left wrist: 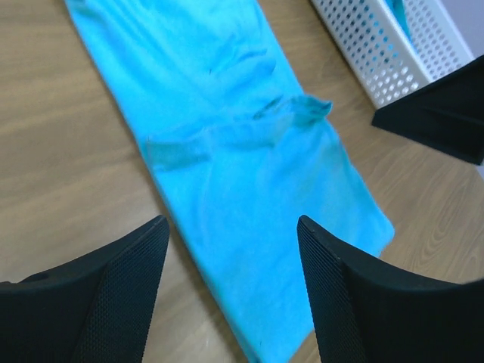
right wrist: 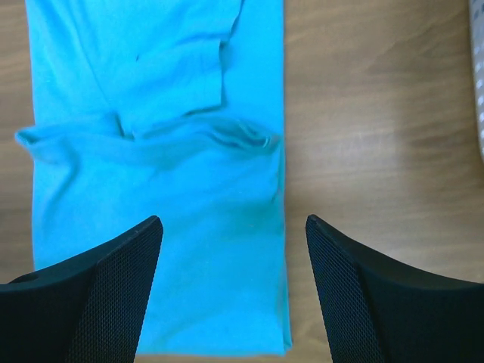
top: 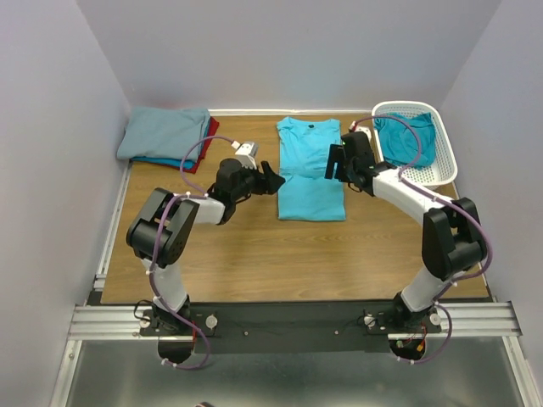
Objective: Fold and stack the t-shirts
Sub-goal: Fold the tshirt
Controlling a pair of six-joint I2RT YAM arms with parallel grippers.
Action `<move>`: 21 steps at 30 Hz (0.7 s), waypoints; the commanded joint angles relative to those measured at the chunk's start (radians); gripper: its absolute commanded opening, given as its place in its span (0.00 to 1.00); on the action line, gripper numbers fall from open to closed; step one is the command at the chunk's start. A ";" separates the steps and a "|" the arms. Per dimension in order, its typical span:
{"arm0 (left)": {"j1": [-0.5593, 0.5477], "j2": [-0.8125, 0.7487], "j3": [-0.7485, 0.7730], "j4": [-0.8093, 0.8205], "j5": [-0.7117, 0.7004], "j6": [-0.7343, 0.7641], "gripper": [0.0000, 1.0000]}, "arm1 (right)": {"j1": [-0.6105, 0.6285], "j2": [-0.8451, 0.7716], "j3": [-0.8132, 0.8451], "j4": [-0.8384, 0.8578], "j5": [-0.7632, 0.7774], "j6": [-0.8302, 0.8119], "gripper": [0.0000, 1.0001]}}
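Note:
A bright turquoise t-shirt point(top: 310, 170) lies flat on the table as a long narrow strip, sleeves folded in. It also shows in the left wrist view point(left wrist: 249, 174) and the right wrist view point(right wrist: 159, 197). My left gripper point(top: 271, 180) is open and empty, hovering over the strip's left edge point(left wrist: 233, 227). My right gripper point(top: 336, 163) is open and empty, hovering over its right edge point(right wrist: 233, 227). A stack of folded tees point(top: 165, 136), grey-blue on top with blue and red below, lies at the back left. A deeper teal tee point(top: 407, 137) is in the basket.
A white plastic lattice basket point(top: 443, 161) stands at the back right, and its wall shows in the left wrist view point(left wrist: 378, 53). The wooden table point(top: 254, 254) is walled on three sides. A metal rail point(top: 288, 320) runs along the near edge.

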 commanded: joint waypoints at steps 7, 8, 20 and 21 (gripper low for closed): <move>-0.079 -0.125 -0.201 -0.043 -0.053 -0.011 0.66 | -0.004 -0.168 -0.273 -0.010 -0.190 0.090 0.77; -0.089 -0.134 -0.208 -0.043 -0.059 -0.019 0.66 | -0.004 -0.179 -0.293 -0.010 -0.185 0.097 0.76; -0.170 -0.163 -0.225 -0.099 -0.148 -0.044 0.64 | -0.004 -0.212 -0.405 -0.012 -0.162 0.143 0.60; -0.172 -0.165 -0.225 -0.103 -0.153 -0.044 0.64 | -0.003 -0.211 -0.410 -0.010 -0.162 0.144 0.59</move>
